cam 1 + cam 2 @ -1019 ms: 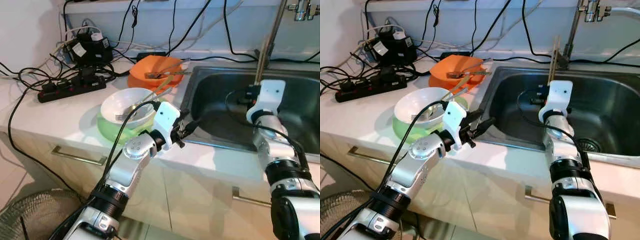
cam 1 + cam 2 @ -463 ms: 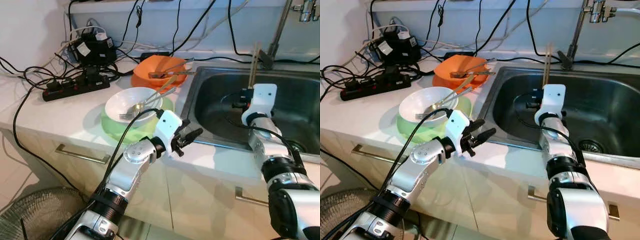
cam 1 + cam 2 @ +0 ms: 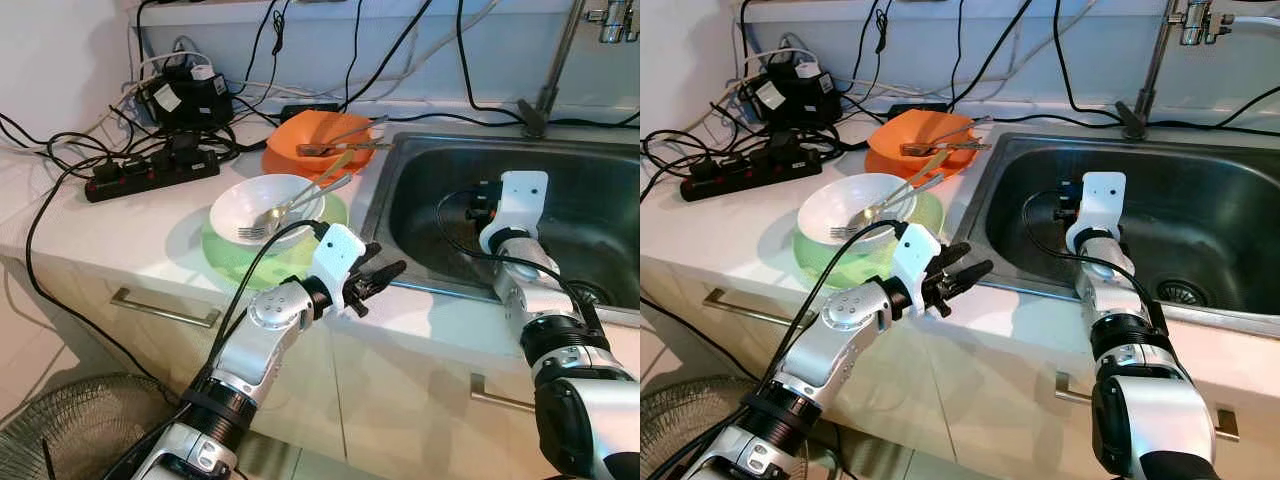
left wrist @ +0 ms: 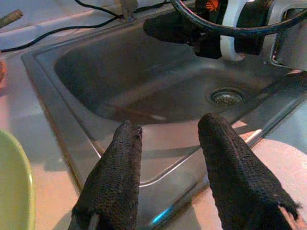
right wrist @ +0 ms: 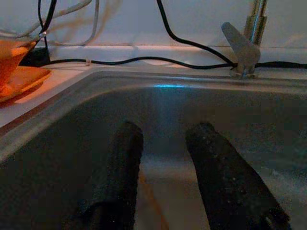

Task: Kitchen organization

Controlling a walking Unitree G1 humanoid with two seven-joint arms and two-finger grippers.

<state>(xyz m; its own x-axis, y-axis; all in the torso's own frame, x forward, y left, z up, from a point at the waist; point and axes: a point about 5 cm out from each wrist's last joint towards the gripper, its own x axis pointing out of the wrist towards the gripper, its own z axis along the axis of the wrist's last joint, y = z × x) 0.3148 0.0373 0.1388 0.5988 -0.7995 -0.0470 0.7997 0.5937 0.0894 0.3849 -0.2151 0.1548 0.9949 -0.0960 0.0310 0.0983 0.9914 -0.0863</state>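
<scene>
A white bowl [image 3: 262, 203] holding a fork and a spoon sits in a green bowl [image 3: 226, 256] on the counter. Behind it stands an orange bowl [image 3: 303, 134] with metal utensils across it. My left gripper [image 3: 386, 274] hovers open over the counter's front edge, beside the sink's left rim [image 4: 62, 129], with nothing between its fingers. My right gripper [image 5: 165, 139] is down inside the steel sink [image 3: 430, 190], open. A thin brownish stick [image 5: 145, 194] seems to lie on the sink floor beneath its fingers.
A faucet [image 3: 545, 90] rises behind the sink, whose drain [image 3: 1180, 292] is at the right. A black power strip [image 3: 150, 175], adapters and tangled cables crowd the back left of the counter. Drawers with metal handles [image 3: 160, 310] are below. A fan grille [image 3: 60, 430] stands on the floor.
The chopsticks that stood upright in my right gripper are gone from it; that gripper has opened and sunk lower into the sink. My left gripper has barely moved.
</scene>
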